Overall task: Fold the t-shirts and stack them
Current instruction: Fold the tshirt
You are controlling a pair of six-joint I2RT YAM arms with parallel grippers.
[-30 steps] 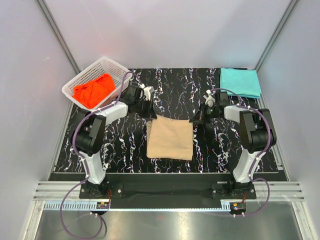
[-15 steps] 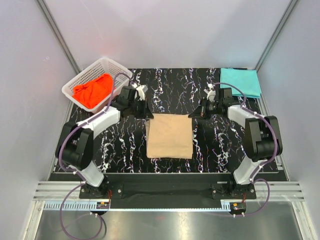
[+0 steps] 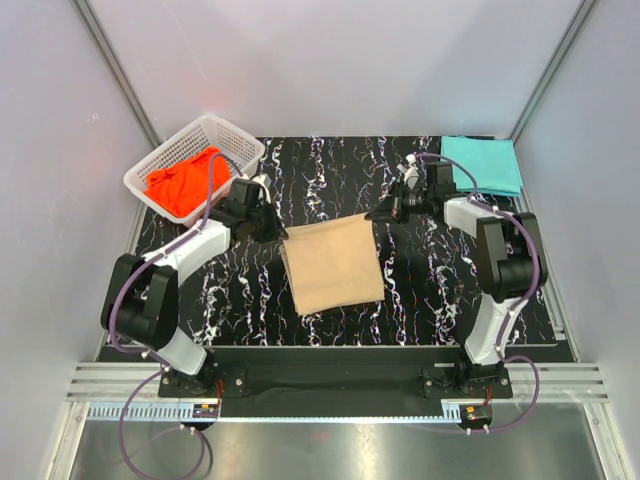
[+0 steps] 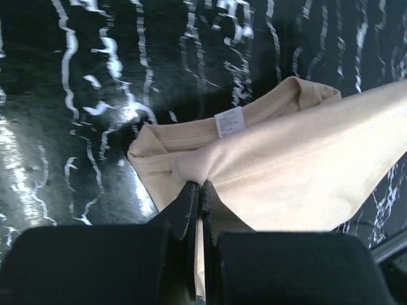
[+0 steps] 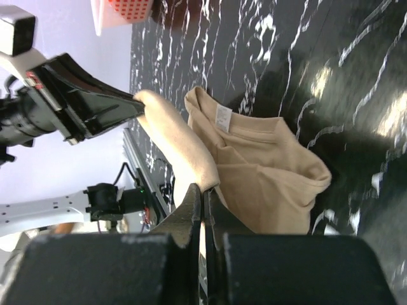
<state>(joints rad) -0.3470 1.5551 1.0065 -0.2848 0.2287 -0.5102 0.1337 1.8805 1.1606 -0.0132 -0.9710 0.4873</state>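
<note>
The left tool point(image 4: 198, 190) and right tool point(image 5: 203, 190) are each clenched on a corner of the folded tan t-shirt point(image 3: 333, 263), which is strung between them and trails onto the table point(image 3: 420, 270); being light, limp cloth, it will likely sag, so pinching all layers at the corners suits it.

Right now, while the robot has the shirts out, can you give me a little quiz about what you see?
1. True or false: the orange shirt lies in the white basket.
2. Fill in: the teal shirt lies at the table's far ____ corner.
3. Which shirt do the left fingers and the right fingers both pinch? A the teal shirt, B the tan shirt, C the orange shirt.
Key: 1 true; 2 right; 3 B.
</note>
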